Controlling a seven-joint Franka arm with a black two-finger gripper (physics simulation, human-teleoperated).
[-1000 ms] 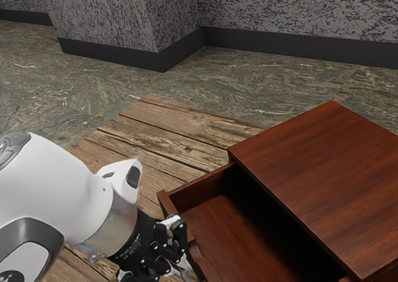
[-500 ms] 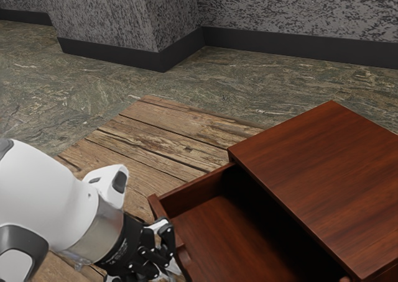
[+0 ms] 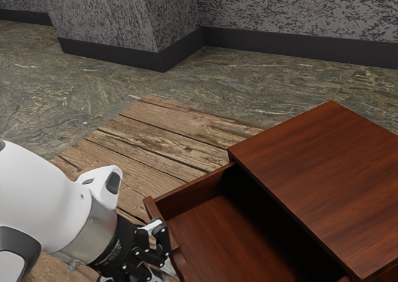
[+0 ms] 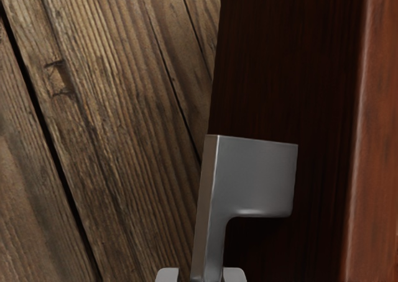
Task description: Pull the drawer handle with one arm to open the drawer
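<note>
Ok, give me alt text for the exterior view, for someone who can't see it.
A reddish wooden cabinet stands on a rough plank table with its drawer open. A white robot arm comes in from the view's lower left, its black claw at the drawer's front. Behind are a mottled stone floor and speckled grey walls.
</note>
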